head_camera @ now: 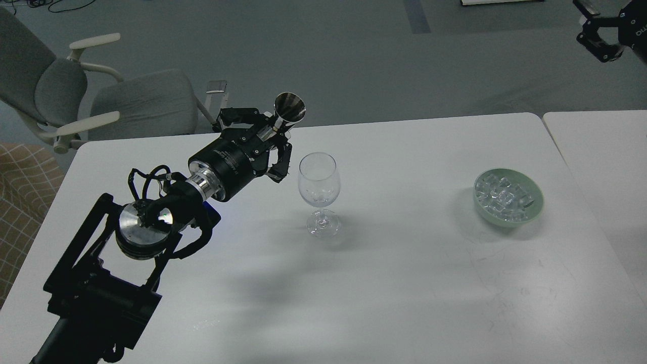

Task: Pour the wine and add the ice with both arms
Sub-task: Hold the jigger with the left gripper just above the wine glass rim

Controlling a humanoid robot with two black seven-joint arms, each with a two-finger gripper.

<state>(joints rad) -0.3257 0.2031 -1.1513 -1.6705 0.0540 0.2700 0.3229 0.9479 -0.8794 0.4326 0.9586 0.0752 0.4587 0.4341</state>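
Observation:
My left gripper is shut on the stem of a small shiny metal measuring cup. It holds the cup tilted to the right, above the table and just left of the wine glass's rim. The clear wine glass stands upright at mid-table. I cannot see any wine in the cup or the glass. The ice is heaped as clear cubes in a pale green bowl at the right. My right gripper hangs high at the top right corner, away from the table, with its fingers apart and empty.
A grey office chair stands behind the table's far left corner. A second white table adjoins on the right, with a narrow gap between. The white table top reaches to the front.

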